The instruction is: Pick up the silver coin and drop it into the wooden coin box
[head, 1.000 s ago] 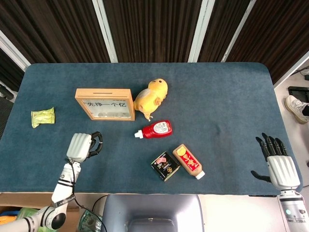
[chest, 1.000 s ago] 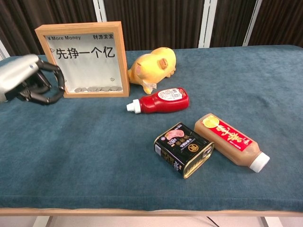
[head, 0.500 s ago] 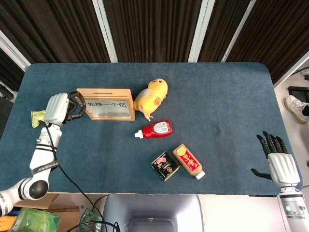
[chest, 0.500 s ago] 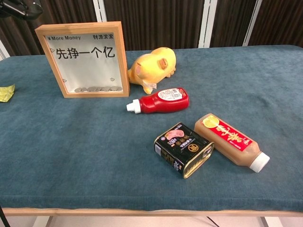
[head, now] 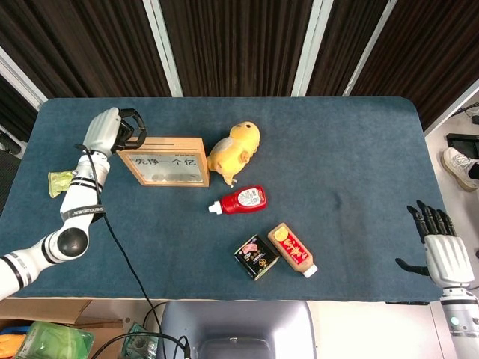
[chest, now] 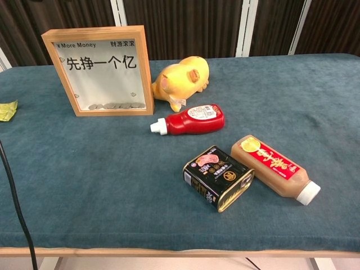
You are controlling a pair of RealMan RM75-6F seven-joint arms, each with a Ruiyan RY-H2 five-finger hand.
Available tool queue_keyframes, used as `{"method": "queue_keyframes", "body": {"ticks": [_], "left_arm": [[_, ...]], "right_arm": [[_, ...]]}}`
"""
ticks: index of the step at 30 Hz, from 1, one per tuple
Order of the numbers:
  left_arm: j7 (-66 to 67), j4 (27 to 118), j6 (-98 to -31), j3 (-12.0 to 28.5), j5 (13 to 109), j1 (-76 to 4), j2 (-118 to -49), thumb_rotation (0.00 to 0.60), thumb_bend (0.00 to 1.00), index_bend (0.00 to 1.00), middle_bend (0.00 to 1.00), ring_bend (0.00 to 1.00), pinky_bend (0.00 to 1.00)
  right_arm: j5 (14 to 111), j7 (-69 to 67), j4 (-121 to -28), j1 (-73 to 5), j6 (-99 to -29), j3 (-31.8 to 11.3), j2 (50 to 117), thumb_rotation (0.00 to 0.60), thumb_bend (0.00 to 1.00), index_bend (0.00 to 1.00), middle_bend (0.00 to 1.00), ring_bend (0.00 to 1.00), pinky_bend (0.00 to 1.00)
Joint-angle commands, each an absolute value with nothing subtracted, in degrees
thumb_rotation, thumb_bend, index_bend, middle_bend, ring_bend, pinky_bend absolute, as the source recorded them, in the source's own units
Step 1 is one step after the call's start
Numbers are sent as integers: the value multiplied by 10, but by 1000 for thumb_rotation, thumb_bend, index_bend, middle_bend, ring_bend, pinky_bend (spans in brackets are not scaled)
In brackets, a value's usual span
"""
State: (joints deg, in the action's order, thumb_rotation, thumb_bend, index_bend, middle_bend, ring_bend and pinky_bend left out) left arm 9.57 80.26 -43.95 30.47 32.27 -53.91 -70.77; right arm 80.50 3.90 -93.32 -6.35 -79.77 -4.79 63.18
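Observation:
The wooden coin box (head: 163, 161) stands upright at the table's back left, and its glass front with several coins at the bottom faces the chest view (chest: 101, 70). My left hand (head: 114, 132) hovers at the box's top left corner, beside the slot in its top edge. Its fingers are curled tight against the thumb in a pinch. The silver coin is too small to make out between them and lies nowhere on the cloth. My right hand (head: 443, 250) hangs off the table's front right edge with fingers spread, holding nothing. The chest view shows neither hand.
A yellow duck toy (head: 236, 152) leans beside the box's right end. In front lie a red ketchup bottle (head: 241, 200), a black tin (head: 257, 256) and a brown drink bottle (head: 292, 249). A green packet (head: 66, 181) sits at the left edge. A black cable (chest: 14, 208) crosses the front left.
My left hand has risen from the front left of the table and travelled back to the box's top left corner, fingers still curled. The right hand has barely moved.

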Motion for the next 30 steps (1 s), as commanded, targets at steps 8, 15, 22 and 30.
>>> {"method": "queue_keyframes", "body": {"ticks": [8,15,22,30], "left_arm": [[109,757,-425,270,281,-574,-733,600,640,700,1000,1000,1000],[110,752,-427,258,273,-585,-736,600,638,701,1000,1000,1000],[114,754,-430,246,270,-593,-740,600,636,701,1000,1000,1000],[120,751,-432,234,263,-602,-746,600,630,701,1000,1000,1000]], "right_arm": [[802,26,-931,-59,-802,-49,625,600,170,0,0,0,0],[802,18,-931,-58,-802,-50,622,600,170,0,0,0,0],[802,13,-930,-57,-804,-51,620,600,170,0,0,0,0],[802,12,-931,-56,-805,-51,619,600,170,0,0,0,0]]}}
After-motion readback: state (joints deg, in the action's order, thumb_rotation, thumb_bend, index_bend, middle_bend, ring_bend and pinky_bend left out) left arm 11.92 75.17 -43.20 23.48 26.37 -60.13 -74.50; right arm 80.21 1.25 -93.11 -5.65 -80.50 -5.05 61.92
